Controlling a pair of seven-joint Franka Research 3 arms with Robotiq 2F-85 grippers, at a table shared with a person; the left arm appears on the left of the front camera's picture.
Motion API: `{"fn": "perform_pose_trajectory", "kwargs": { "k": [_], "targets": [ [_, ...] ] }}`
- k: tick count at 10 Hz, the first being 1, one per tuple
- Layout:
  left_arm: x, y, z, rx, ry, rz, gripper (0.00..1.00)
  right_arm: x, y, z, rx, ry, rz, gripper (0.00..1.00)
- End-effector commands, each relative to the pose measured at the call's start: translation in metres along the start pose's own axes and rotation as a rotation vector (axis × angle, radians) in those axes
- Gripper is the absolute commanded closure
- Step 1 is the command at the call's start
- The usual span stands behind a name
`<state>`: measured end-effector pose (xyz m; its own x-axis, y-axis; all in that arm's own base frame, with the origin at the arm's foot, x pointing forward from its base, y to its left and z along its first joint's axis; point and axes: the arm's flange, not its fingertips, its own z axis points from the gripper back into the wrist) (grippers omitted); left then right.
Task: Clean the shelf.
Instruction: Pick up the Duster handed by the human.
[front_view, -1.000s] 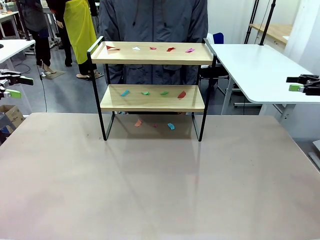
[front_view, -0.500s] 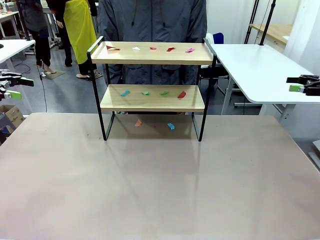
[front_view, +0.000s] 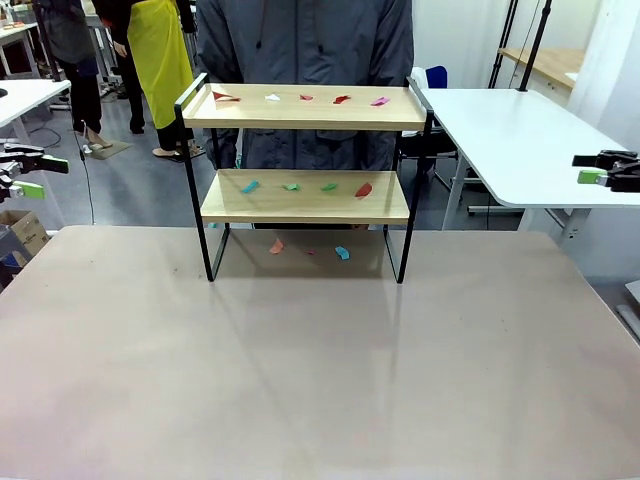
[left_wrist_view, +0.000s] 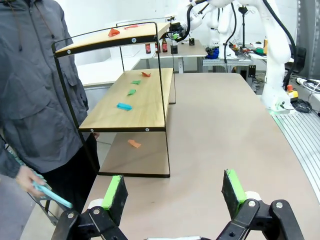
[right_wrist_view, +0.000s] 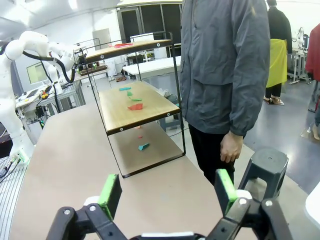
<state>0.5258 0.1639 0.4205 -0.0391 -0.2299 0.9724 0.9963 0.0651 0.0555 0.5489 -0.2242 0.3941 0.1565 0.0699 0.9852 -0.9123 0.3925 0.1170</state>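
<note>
The shelf (front_view: 305, 200) stands at the table's far middle, two light wooden boards in a black frame. Several coloured paper scraps lie on its top board (front_view: 300, 108), and others lie on the lower board (front_view: 300, 198). A few more scraps (front_view: 342, 252) lie on the table under it. My left gripper (front_view: 35, 173) hangs open off the table's left side. Far right, my right gripper (front_view: 588, 167) is open too. The left wrist view has the shelf (left_wrist_view: 135, 100) ahead of my open left gripper (left_wrist_view: 175, 190). From the right wrist, the shelf (right_wrist_view: 135, 107) stands beyond my open right gripper (right_wrist_view: 167, 192).
A person in a grey jacket (front_view: 305, 45) stands right behind the shelf, holding a light blue thing (left_wrist_view: 50, 195) in one hand. A white side table (front_view: 510, 140) is at the right, a dark stool (right_wrist_view: 265, 165) beside the person. The brown tabletop (front_view: 320, 370) stretches bare in front.
</note>
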Motion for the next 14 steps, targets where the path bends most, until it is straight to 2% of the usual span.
{"fn": "perform_pose_trajectory", "kwargs": {
  "k": [1,14],
  "targets": [
    [0.0028,-0.0002,0.0005,0.001,0.002,-0.005,0.0,0.0008,-0.0002,-0.0007,0.0,-0.001,0.002,0.0],
    [0.0028,-0.0002,0.0005,0.001,0.002,-0.005,0.0,0.0008,-0.0002,-0.0007,0.0,-0.001,0.002,0.0]
  ]
}}
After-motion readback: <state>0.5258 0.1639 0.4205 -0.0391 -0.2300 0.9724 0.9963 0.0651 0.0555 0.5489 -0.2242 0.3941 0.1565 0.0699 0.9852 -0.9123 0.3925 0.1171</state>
